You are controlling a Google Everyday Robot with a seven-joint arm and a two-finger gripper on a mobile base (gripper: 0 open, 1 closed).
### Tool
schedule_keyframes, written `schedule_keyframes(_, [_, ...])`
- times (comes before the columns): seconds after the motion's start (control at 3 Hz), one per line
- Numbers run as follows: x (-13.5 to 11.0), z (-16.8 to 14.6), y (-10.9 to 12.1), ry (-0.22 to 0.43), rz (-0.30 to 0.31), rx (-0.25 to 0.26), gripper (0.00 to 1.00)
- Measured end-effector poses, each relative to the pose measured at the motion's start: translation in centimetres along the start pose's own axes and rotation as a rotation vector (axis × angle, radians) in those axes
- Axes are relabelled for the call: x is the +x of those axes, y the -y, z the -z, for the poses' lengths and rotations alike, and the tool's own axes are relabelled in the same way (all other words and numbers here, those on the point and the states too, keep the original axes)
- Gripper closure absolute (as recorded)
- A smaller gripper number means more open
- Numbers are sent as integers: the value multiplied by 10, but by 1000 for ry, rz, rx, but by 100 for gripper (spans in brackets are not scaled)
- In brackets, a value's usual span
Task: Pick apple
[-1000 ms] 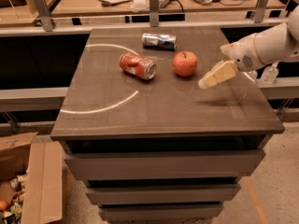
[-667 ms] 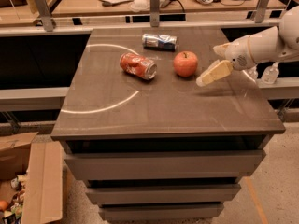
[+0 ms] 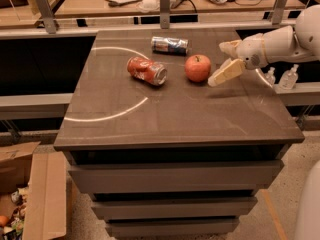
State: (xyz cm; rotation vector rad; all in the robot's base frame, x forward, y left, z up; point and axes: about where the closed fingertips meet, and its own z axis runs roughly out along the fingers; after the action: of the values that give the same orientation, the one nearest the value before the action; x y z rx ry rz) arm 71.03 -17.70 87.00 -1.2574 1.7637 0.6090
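The apple (image 3: 198,68) sits upright on the brown table (image 3: 175,119), in the far half of the top and a little right of the middle, its stem dimple facing up. It rests on the bare surface, apart from the other things.

Just to its right is the gripper (image 3: 216,64), with its two pale fingers spread wide and holding nothing. One finger (image 3: 229,47) points toward the far side of the table, above and behind the apple's right flank. The other (image 3: 225,72) slopes down and to the left, its tip low over the tabletop and close to the apple's right side. Whether that tip touches the fruit cannot be told. The apple lies beside the mouth of the spread fingers rather than between them.

The white arm (image 3: 280,41) reaches in from the right edge of the view, running roughly level over the table's right border, with the wrist turned so that the fingers face the apple.

To the left of the apple lies a crushed orange-red soda can (image 3: 147,70) on its side, near it but apart. Behind both, nearer the far edge, a silver and blue can (image 3: 170,45) also lies on its side. Beyond the table's right edge stand two small clear bottles (image 3: 289,77). A cardboard box (image 3: 30,194) stands on the floor at the lower left.
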Motion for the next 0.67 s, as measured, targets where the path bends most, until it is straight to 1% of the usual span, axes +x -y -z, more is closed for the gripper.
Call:
schedule_keyframes(0.33, [-18,-14,-6,28,35,-51,0])
schedule_keyframes(0.67, [-26,-21,-10,35,48,-74,0])
